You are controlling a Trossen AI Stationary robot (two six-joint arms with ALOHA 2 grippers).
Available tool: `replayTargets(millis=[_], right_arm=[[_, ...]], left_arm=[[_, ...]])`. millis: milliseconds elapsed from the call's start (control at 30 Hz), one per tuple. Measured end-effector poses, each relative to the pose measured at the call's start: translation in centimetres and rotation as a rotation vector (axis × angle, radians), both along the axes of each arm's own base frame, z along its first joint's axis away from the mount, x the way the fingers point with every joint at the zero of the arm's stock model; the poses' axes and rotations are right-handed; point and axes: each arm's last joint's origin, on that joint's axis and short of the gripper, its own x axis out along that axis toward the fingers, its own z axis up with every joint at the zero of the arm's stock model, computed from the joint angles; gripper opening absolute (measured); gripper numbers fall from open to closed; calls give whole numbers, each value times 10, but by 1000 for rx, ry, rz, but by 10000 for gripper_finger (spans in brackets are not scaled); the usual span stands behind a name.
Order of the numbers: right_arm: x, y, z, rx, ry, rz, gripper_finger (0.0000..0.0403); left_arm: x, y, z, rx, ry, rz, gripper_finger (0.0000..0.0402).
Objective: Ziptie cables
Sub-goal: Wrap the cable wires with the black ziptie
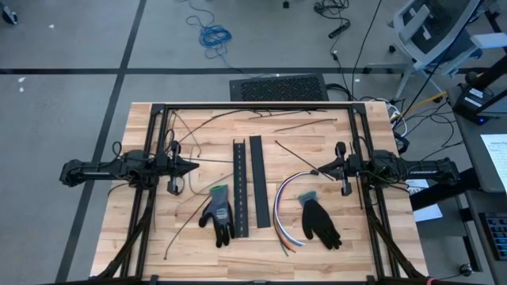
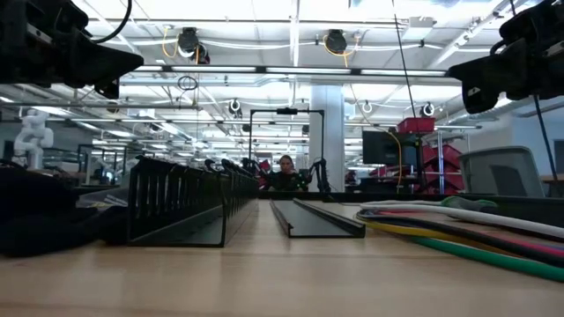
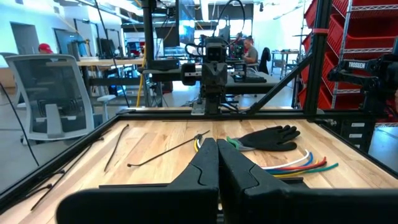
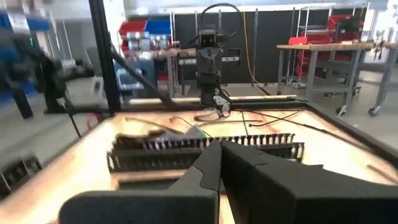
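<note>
The cables [image 1: 283, 207] are a loose curved bundle of white, grey, orange, blue and green wires. They lie flat on the wooden table, right of centre, and also show in the low view [image 2: 467, 231] and the left wrist view [image 3: 300, 165]. My left gripper [image 1: 192, 167] hovers at the table's left side, pointing level toward the centre with its fingers shut [image 3: 217, 155] and nothing between them. My right gripper [image 1: 318, 169] hovers at the right side, facing the left one. It is also shut [image 4: 221, 155] and empty, above and just beyond the far end of the bundle.
A black slotted strip [image 1: 240, 190] and a flat black strip [image 1: 257, 182] lie side by side at the centre. One dark glove [image 1: 218, 214] lies left of them and another [image 1: 319, 222] lies right of the cables. Thin black strands [image 1: 295, 127] are scattered about. A black frame [image 1: 253, 105] rims the table.
</note>
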Motion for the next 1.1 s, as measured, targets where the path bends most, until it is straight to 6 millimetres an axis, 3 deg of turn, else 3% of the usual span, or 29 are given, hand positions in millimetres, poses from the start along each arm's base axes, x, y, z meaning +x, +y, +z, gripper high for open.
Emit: replayTargets(millis=[67, 133, 200, 267, 400, 600, 833, 1100], right_arm=[[-1, 0, 11, 129, -119, 12, 0], [-7, 0, 35, 242, -366, 52, 0], [-19, -1, 63, 270, -597, 52, 0], [-25, -3, 86, 260, -668, -7, 0], [-16, -3, 129, 156, -476, -62, 0], [29, -2, 169, 46, -168, -67, 0], [84, -1, 181, 60, 104, -77, 0], [104, -1, 195, 175, 144, -91, 0]], left_arm=[[0, 0, 0, 0, 0, 0, 0], [0, 0, 0, 0, 0, 0, 0], [0, 0, 0, 0, 0, 0, 0], [0, 0, 0, 0, 0, 0, 0], [0, 0, 0, 0, 0, 0, 0], [0, 0, 0, 0, 0, 0, 0], [0, 0, 0, 0, 0, 0, 0], [0, 0, 0, 0, -1, 0, 0]])
